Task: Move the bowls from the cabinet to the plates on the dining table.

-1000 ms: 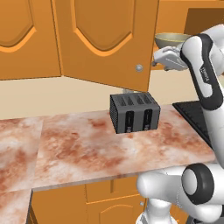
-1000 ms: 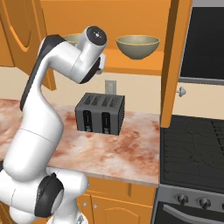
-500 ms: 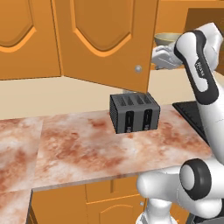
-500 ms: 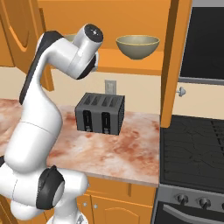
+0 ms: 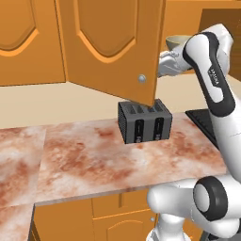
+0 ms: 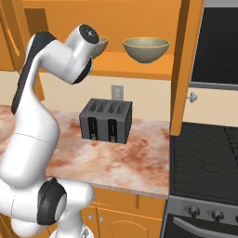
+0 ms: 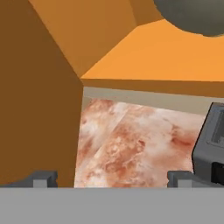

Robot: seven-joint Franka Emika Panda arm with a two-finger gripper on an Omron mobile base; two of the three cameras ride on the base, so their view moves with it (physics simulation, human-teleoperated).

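While the door (image 5: 113,47) hides it, a second bowl (image 6: 146,49) sits shelved.

The orange wooden wall cupboard (image 5: 108,44) has smooth, evenly painted-looking arched-panel doors with a soft satin sheen, and a small round knob (image 5: 141,79) of shiny silver metal. Inside it, the two deep olive-grey bowls (image 6: 145,49) look like matt glazed ceramic with paler yellowish rims. The reddish-brown and white marbled surface (image 5: 94,155) reads as polished stone, smooth and faintly glossy. The boxy black toaster (image 6: 106,120) looks like dull dark metal or plastic with ribbed sides. The black stove top (image 6: 207,158) is matt, its front panel brushed grey metal with dark knobs.
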